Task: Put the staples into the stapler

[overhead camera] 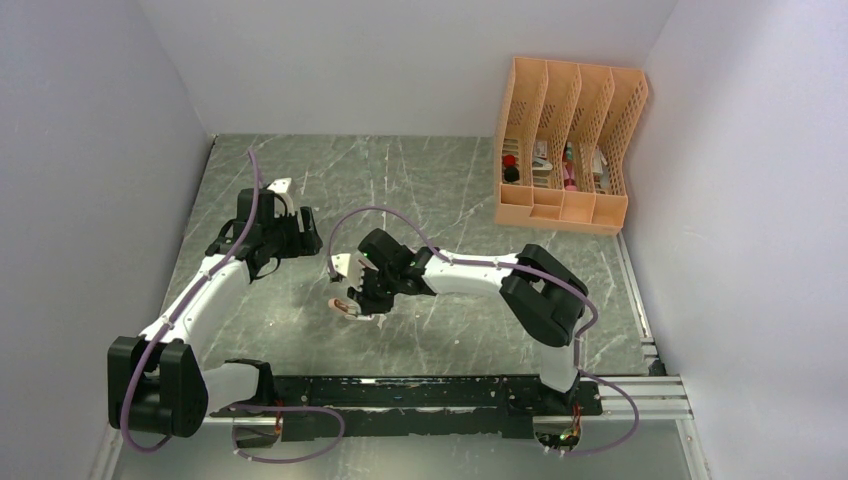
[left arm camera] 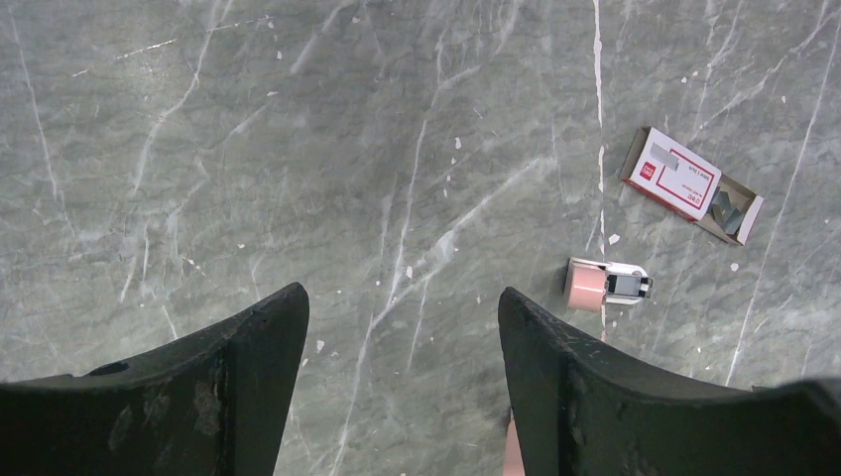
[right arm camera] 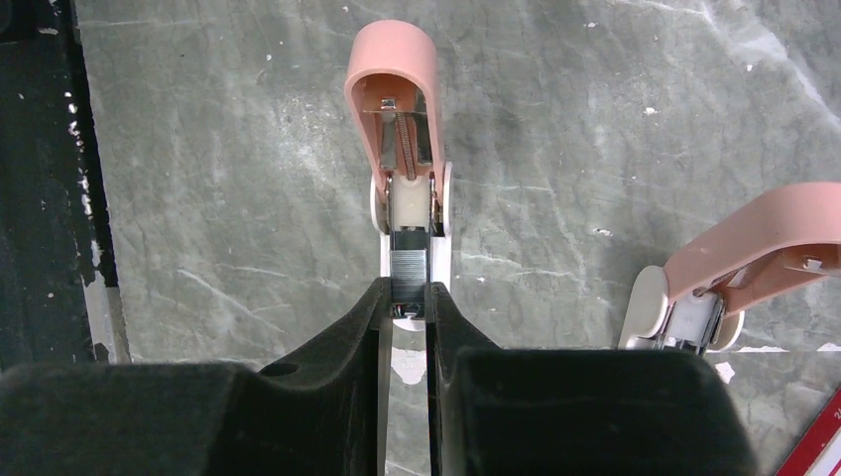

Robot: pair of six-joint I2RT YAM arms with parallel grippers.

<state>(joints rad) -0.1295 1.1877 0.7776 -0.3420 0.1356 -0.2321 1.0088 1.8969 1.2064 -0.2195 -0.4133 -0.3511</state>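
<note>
Right gripper pinches ribbed silvery staples — rounded pink stapler open

Soft, even overhead light, faint shadows, sharp focus; left pincer near-black, detail-poor.

The left arm extends forward from its base, wrist bent down toward the table. The left gripper faces downward, fingers spread wide, nothing between them. The right arm is folded at the elbow and reaches leftward across the centre. The right gripper is angled down, its fingers drawn to a narrow slit, pinching staples at the tips
</note>
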